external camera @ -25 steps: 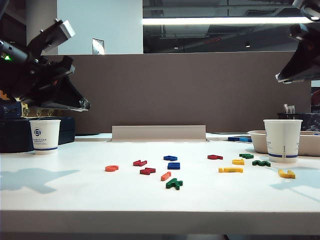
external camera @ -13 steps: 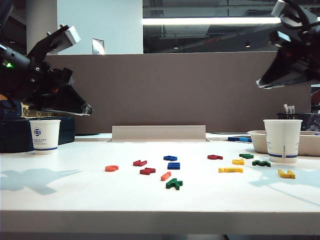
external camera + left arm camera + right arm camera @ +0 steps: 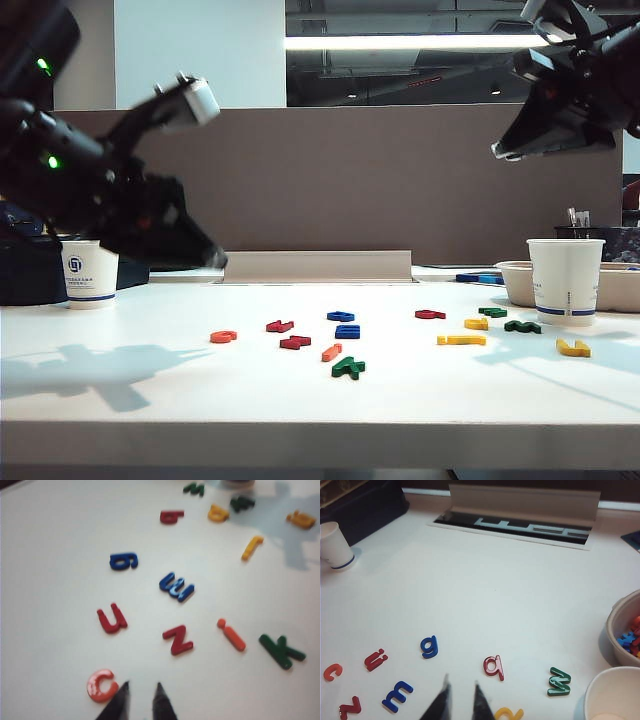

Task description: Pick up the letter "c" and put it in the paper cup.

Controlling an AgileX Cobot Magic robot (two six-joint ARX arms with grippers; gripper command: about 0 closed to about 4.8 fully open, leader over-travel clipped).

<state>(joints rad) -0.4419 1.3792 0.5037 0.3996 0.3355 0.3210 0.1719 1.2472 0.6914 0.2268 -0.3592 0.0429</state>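
Observation:
The letter "c" (image 3: 223,337) is a small orange-red curved piece lying flat on the white table, left of the other letters. In the left wrist view the letter "c" (image 3: 102,685) lies just beside my left gripper (image 3: 142,685), outside one fingertip; the jaws are open with bare table between them. My left gripper (image 3: 215,260) hovers above the table, up and slightly left of the piece. My right gripper (image 3: 500,152) hangs high at the right, open and empty (image 3: 461,681). One paper cup (image 3: 90,273) stands far left, another paper cup (image 3: 566,281) far right.
Red, blue, green, yellow and orange letters lie scattered mid-table, such as a red "z" (image 3: 295,342), a blue "m" (image 3: 347,331) and an orange bar (image 3: 331,352). A bowl (image 3: 517,283) of letters sits behind the right cup. A grey raised flap (image 3: 318,266) runs along the back.
My left arm has swung right and down toward the letters, its jaws parting slightly. The right arm has moved leftward from the top right corner.

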